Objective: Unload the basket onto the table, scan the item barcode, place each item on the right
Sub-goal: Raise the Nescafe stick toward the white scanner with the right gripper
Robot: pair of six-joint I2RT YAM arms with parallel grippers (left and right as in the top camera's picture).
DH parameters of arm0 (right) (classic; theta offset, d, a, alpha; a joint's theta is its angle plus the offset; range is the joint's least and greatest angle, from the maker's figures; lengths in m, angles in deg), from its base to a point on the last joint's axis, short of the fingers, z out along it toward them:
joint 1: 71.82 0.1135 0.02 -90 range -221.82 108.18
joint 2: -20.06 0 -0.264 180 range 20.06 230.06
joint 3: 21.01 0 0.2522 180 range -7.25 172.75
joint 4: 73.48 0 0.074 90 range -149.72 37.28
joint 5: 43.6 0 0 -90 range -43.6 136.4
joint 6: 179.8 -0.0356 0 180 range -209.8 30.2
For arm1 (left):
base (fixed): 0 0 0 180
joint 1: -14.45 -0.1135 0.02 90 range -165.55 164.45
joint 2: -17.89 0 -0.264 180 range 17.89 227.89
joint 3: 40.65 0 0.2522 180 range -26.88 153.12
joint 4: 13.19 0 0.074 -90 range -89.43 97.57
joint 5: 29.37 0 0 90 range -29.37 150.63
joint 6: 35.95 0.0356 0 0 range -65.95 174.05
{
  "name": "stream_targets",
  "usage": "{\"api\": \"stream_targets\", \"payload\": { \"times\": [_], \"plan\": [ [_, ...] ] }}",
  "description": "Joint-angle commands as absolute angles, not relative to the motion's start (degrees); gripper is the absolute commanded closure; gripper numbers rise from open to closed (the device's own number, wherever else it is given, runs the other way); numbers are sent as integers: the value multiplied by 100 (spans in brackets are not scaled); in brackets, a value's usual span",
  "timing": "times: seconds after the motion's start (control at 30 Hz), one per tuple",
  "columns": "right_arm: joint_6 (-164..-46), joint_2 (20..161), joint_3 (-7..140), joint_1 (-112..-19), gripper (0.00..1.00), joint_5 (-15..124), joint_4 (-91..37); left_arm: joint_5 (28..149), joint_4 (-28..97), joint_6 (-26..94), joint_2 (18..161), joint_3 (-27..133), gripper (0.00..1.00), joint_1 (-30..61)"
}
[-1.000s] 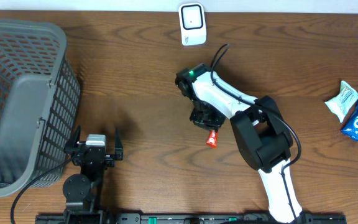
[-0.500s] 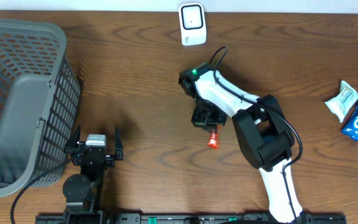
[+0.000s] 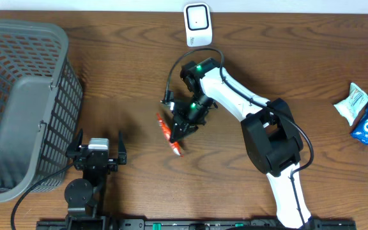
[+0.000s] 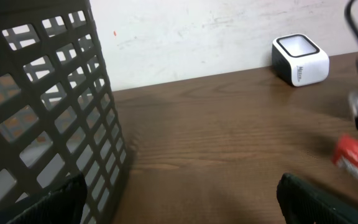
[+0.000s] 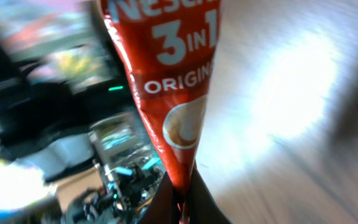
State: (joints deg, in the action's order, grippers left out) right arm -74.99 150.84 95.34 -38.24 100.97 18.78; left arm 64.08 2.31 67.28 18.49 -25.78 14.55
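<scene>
Right claw (image 3: 181,128): closed on the coffee sachet (image 3: 164,128), pinching it around its middle, with both ends of the stick free.
Coffee sachet: a red 3-in-1 stick near the middle of the tabletop (image 3: 139,70), between the two arms and well apart from the scanner (image 3: 197,24). It looks lifted off the wood, though the wrist view is too blurred to be sure.
Scanner: a small white box at the far edge of the tabletop, standing alone.
Left claw (image 3: 98,142): jaws wide apart, holding nothing, parked just beside the grey basket (image 3: 18,96).
Step in hand: carrying the sachet left, toward the basket side; the scan looks not yet done.
Barcode: not visible in any view (only the printed front shows in the right wrist view).
Risk, slip: the hold is on the slick foil around the stick's middle, so a quick swing could let the stick pivot or drop.
Risk, wrong face: if the barcode sits on the side turned away from the scanner window, no read will come without a wrist turn.
Risk, glare and curl: glossy, floppy foil may bend or flash, spoiling the read.
Risk, bump: the scanner looks light, so a low approach could knock it.
</scene>
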Motion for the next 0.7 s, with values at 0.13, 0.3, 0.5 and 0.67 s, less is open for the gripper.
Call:
{"api": "stream_targets", "payload": {
  "times": [0.13, 0.3, 0.5, 0.67],
  "plan": [
    [-5392, 14898, 9602, -3809, 99, 12774, 1980, 6401, 441, 6660, 1816, -2665, 2, 1435],
    [-5639, 14898, 9602, -3796, 99, 13589, 2402, 6401, 441, 6660, 1816, -2665, 2, 1435],
    [-5521, 14896, 9602, -3809, 99, 13506, 2811, 6401, 441, 6660, 1816, -2665, 2, 1435],
    [-5499, 14896, 9602, -3791, 99, 13482, 2846, 6401, 441, 6660, 1816, -2665, 2, 1435]
  ]
}}
